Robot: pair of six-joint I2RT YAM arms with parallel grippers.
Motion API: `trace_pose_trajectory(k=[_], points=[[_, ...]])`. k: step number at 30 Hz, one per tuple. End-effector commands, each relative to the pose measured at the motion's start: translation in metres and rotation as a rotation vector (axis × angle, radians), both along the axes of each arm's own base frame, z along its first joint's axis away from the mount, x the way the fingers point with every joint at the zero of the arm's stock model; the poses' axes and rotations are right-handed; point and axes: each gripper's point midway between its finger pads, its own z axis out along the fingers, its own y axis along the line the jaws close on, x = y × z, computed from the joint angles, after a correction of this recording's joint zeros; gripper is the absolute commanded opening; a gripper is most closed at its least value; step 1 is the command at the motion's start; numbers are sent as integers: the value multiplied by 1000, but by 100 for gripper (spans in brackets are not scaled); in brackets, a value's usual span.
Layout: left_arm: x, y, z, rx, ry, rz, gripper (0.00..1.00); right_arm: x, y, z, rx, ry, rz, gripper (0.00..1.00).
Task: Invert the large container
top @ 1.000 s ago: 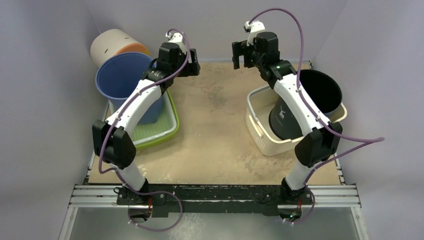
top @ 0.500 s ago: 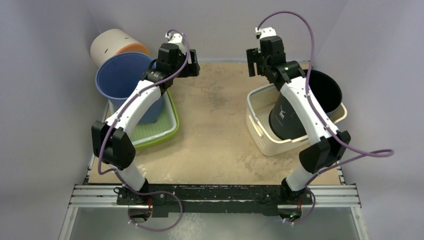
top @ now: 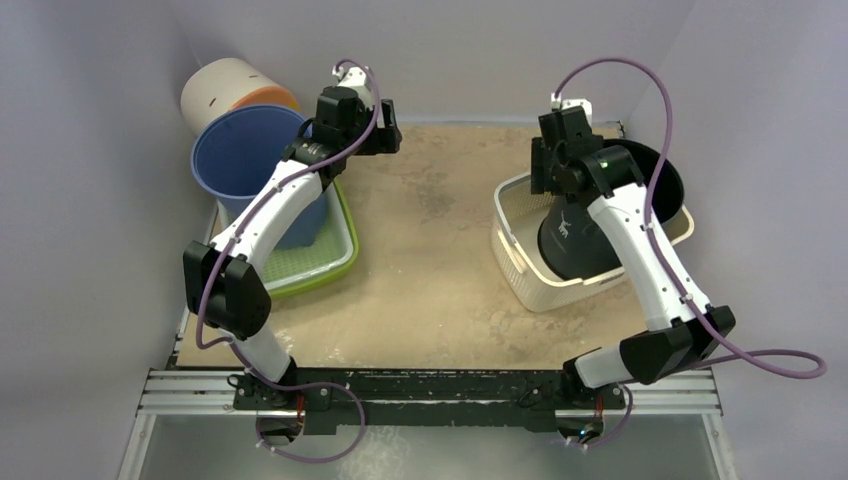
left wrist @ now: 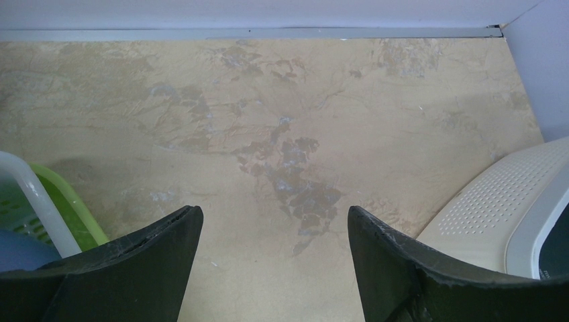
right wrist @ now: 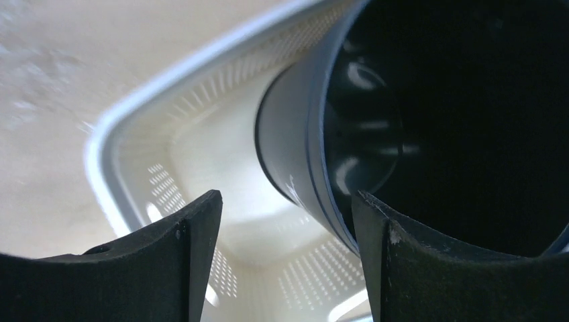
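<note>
Shifting right gripper (right wrist: 285, 201) rightward, gaping and empty, over large black plastic container (top: 655, 180); white logo (top: 566, 226) proving illegible.

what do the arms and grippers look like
The left arm and right arm have white links and black joints, with a purple cable along each. The left gripper and right gripper have broad black curved fingers.

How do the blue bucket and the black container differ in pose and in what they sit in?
The blue bucket stands upright, mouth up; the black container leans tilted, its mouth toward the far right. The blue bucket sits in a green tray, the black container in a cream perforated basket. Both are round, open-topped tubs.
</note>
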Motion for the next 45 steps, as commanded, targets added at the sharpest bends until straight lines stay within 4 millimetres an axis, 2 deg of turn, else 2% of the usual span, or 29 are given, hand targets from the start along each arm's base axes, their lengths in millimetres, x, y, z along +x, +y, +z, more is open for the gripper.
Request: trace_pose_trajectory(k=[1, 7, 12, 14, 15, 18, 19, 21, 22, 23, 24, 26, 37, 39, 40, 43, 45], points=[[2, -1, 16, 0, -66, -25, 79, -31, -33, -22, -43, 77, -135, 74], [-1, -1, 8, 3, -51, -34, 80, -27, -62, -33, -2, 61, -173, 75], [-1, -2, 7, 7, -52, -39, 80, -17, -54, -47, 16, 88, -132, 71], [-1, 0, 6, 17, -52, -37, 80, -13, -48, -51, 30, 87, -103, 66], [0, 1, 5, 22, -52, -36, 80, -11, -46, -52, 36, 86, -92, 62], [0, 2, 2, 37, -47, -32, 80, -8, -43, -57, 42, 98, -69, 27], [1, 3, 1, 41, -46, -32, 80, -8, -42, -59, 41, 103, -67, 20], [2, 3, -1, 44, -43, -28, 80, -7, -43, -62, 32, 108, -68, 14], [2, 3, -1, 44, -43, -29, 80, -6, -44, -63, 27, 110, -70, 5], [2, 2, -1, 42, -43, -29, 80, -4, -44, -62, 27, 104, -70, 0], [2, 2, -1, 41, -43, -29, 80, -2, -44, -59, 26, 94, -71, 0], [3, 2, 0, 43, -46, -29, 80, 3, -47, -46, 14, 60, -82, 0], [5, 7, 7, 62, -62, -17, 80, 41, -51, 91, -15, -231, -69, 0], [5, 8, 8, 60, -65, -17, 80, 44, -52, 118, -15, -273, -68, 0], [4, 9, 9, 62, -66, -18, 80, 42, -53, 145, -12, -329, -66, 0], [4, 12, 11, 64, -68, -15, 80, 40, -48, 174, 39, -417, -55, 0], [5, 13, 12, 62, -68, -15, 80, 36, -47, 186, 62, -450, -56, 0]])
